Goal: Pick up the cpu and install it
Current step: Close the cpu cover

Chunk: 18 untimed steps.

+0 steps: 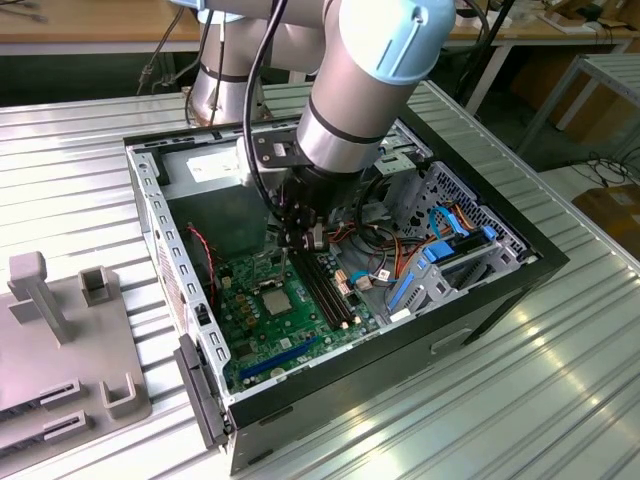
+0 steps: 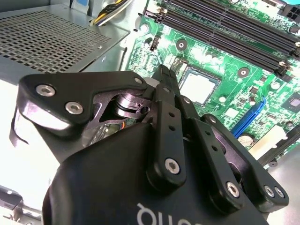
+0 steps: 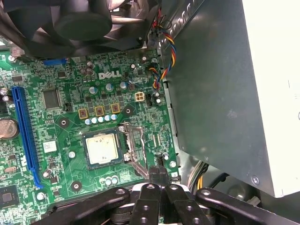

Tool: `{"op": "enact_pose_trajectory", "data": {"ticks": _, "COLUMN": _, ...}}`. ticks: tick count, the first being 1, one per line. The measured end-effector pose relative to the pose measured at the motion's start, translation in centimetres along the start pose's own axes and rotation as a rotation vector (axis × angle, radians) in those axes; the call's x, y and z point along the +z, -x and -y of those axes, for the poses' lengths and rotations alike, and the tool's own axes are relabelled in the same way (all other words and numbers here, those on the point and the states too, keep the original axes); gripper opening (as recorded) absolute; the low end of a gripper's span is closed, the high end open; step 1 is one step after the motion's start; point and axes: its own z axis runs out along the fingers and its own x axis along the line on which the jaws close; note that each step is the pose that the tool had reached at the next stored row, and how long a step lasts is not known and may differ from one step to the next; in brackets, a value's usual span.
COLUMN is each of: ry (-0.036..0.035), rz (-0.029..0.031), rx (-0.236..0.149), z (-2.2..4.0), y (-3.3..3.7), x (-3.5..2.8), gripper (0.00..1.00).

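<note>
Cpu (image 3: 101,148), small silver-grey square chip, already sits in its metal-framed socket (image 3: 132,147) on the green motherboard (image 3: 70,112); black pincer (image 3: 158,174) pressed together, empty, just beside it.

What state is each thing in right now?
cpu: seated in its socket, metal face up.
socket cover: swung open beside the cpu.
gripper: fingers together, empty, above the board near the socket.
computer case: side panel off, lying open.

We see a ribbed metal table (image 1: 560,370) carrying an open black computer case (image 1: 400,370); to the exterior view's left of the case, a grey fixture block (image 1: 60,350) lies on it.
</note>
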Motion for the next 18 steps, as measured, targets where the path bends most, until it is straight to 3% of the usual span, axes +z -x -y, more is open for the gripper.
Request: {"op": "enact_pose_trajectory", "data": {"ticks": 18, "ry": 0.0001, "rz": -0.0002, "rx": 0.0, "z": 0.11, "y": -0.7, "x": -0.14, "gripper": 0.11}}
